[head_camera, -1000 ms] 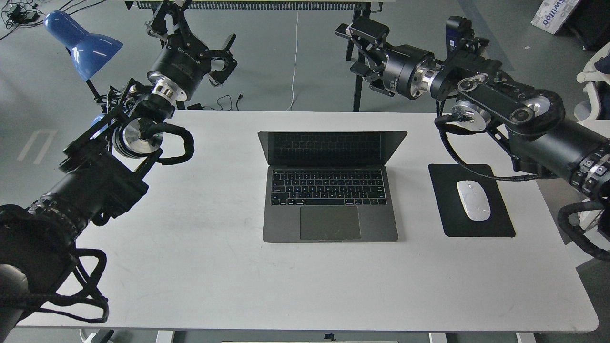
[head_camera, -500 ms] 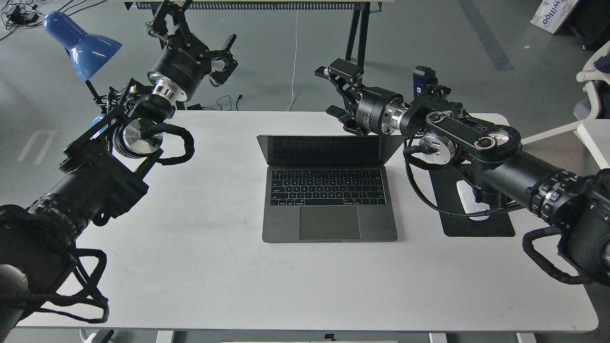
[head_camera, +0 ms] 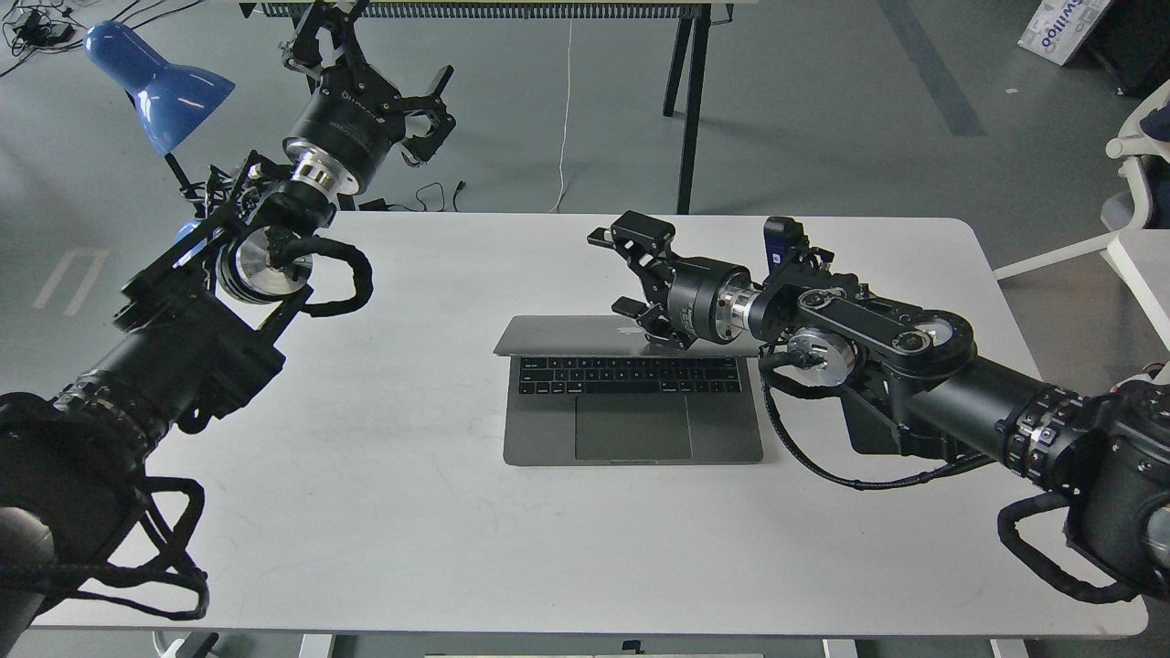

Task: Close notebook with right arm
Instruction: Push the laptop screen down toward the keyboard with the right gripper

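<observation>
The space-grey notebook lies at the middle of the white table. Its lid is tipped far forward over the keyboard, so I see the lid's grey back and no screen. My right gripper reaches in from the right, just above and behind the lid. Its two fingers stand apart and hold nothing. The lower finger rests at the lid's back near its top edge. My left gripper is open and empty, raised beyond the table's far left corner.
A blue desk lamp stands at the far left. The black mouse pad is mostly hidden behind my right arm, and the mouse is hidden. Black table legs stand beyond the far edge.
My right arm swung down and left onto the lid from behind. The lid went from upright to tipped far forward over the keyboard. The left arm did not move.
</observation>
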